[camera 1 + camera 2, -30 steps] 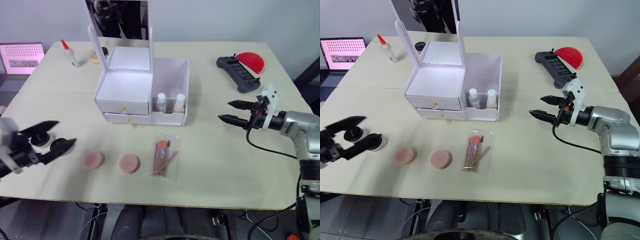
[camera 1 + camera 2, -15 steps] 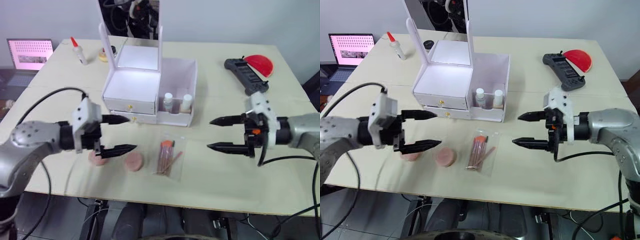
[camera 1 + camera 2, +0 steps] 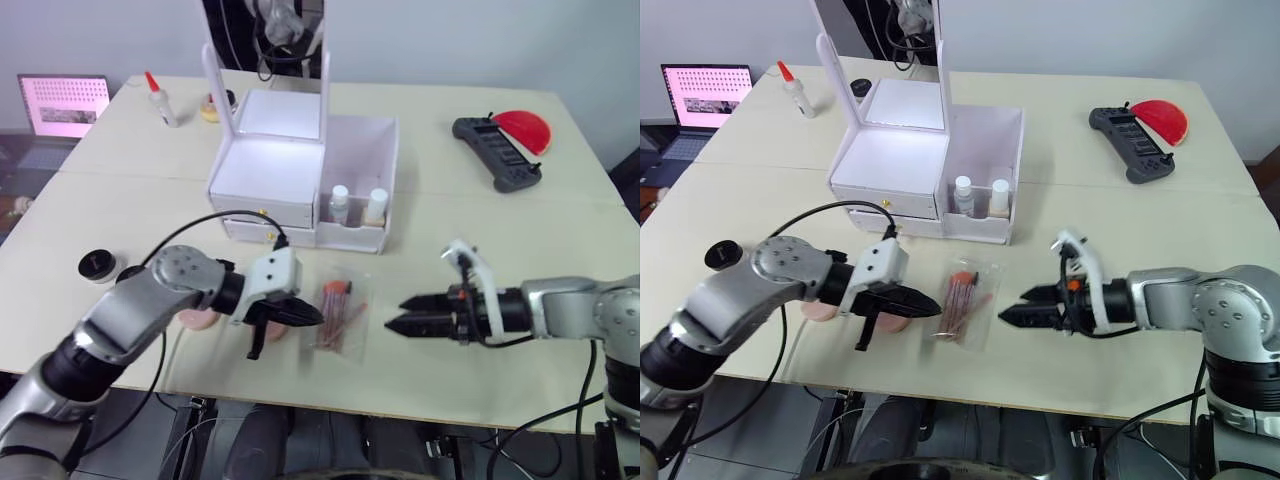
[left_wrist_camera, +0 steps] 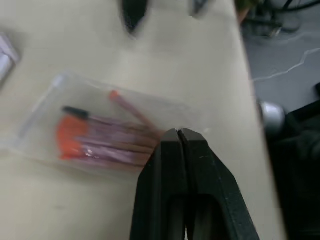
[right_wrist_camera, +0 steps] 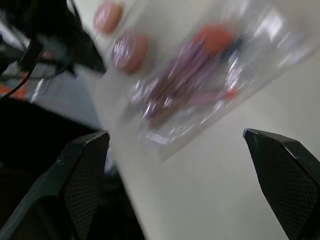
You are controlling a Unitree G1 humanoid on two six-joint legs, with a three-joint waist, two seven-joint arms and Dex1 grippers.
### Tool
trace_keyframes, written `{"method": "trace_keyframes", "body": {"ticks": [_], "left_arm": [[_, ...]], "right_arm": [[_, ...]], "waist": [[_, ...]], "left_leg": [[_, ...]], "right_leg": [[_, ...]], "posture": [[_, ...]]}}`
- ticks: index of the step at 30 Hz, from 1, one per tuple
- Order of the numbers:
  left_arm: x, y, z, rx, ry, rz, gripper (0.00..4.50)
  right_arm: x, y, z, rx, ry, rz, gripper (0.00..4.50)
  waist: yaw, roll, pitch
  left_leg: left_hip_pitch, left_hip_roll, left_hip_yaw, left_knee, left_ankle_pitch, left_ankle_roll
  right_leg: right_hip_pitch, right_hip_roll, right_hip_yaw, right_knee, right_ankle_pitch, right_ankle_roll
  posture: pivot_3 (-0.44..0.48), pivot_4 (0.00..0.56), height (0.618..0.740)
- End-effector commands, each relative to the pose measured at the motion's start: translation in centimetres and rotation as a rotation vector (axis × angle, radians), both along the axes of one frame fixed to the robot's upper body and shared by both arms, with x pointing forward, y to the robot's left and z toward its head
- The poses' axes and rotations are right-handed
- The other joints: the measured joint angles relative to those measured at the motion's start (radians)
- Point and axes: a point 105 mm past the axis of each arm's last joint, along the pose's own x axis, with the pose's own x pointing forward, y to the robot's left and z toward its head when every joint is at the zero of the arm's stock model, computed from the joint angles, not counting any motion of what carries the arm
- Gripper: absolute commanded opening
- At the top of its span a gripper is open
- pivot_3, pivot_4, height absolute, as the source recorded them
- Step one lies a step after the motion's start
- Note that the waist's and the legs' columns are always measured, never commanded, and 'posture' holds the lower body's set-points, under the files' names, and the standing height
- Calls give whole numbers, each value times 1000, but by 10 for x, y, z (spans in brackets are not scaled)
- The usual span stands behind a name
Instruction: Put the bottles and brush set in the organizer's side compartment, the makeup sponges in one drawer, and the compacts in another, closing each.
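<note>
The robot's left gripper [image 3: 312, 318], its fingers [image 4: 181, 150] pressed together with nothing between them, pointed at the near edge of a clear bag holding the brush set [image 3: 338, 308] on the desk [image 3: 500, 250]. The right gripper [image 3: 397, 314] faced it from the other side of the bag, its fingers [image 5: 280, 150] spread apart, the tips just beside the plastic but apart from it. Two round pink makeup sponges [image 5: 129, 50] lay beside the bag, behind the left gripper's fingers. Beyond both sets of fingertips stood the white organizer [image 3: 300, 175], two small bottles [image 3: 339, 204] upright in its side compartment, both drawers shut. A black round compact [image 3: 98, 265] sat well off past the left arm.
</note>
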Motion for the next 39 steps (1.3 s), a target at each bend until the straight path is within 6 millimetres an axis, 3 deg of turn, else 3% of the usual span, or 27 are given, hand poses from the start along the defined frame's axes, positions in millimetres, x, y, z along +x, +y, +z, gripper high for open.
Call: {"method": "trace_keyframes", "body": {"ticks": [1,10,14,17,25,39], "left_arm": [[10,-4,-5,33,-134,-8,52],[20,-5,-35,107,-123,89,52],[22,2,-47,178,-108,118,52],[23,10,-51,220,-103,141,52],[20,19,-44,185,-62,216,52],[29,36,-29,167,-80,323,52]], "right_arm": [[10,12,-5,86,84,-38,4500],[24,26,-34,5,225,-100,4500],[31,35,-42,-6,263,-126,4500],[33,45,-46,9,283,-139,4500],[36,69,-55,82,364,-207,4500],[40,99,-51,100,430,-176,4500]], "waist": [[-2,0,0],[-25,-1,-1],[-35,-4,-5],[-35,-10,-10],[-61,-7,-14],[-81,-6,-14]], "left_leg": [[0,0,0,0,0,0],[0,0,-1,1,0,1],[10,2,-1,-1,0,1],[11,14,-1,-1,0,1],[15,35,-2,-3,0,1],[14,56,-2,-6,-1,3]], "right_leg": [[0,0,0,0,0,0],[0,1,0,2,2,3],[7,3,0,3,2,2],[8,15,0,-1,2,-4],[5,37,0,0,9,-24],[-4,61,4,2,11,-38]], "posture": [[0,150,740],[0,150,740],[0,150,740],[0,150,740],[0,150,740],[0,150,740]]}}
